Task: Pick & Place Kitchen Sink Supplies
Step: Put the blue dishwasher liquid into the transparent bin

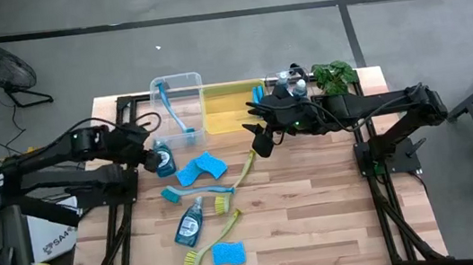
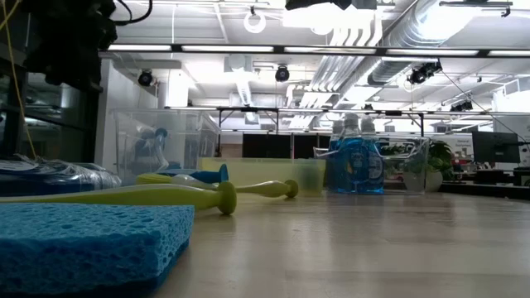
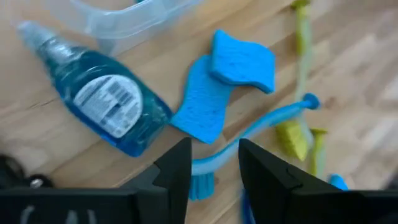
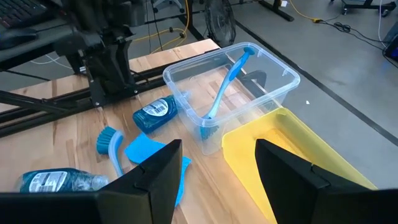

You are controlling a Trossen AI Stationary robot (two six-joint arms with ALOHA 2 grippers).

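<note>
High view is showing the left end effector [image 1: 151, 157] hovering just beside a soap bottle [image 1: 164, 159] that is lying on the tabletop [image 1: 320, 222] near the clear bin [image 1: 198, 81]. Its fingers are standing apart, gripping nothing. The right end effector [image 1: 260, 139] is hanging open and empty in front of the yellow bin [image 1: 226, 120]. One blue brush [image 1: 176, 114] is resting in the clear bin. Two overlapping blue sponges [image 1: 202, 167], another blue brush [image 1: 192, 194], a second bottle [image 1: 188, 225], two yellow-green brushes [image 1: 243, 170] and a third sponge [image 1: 228, 254] are lying loose mid-tabletop.
</note>
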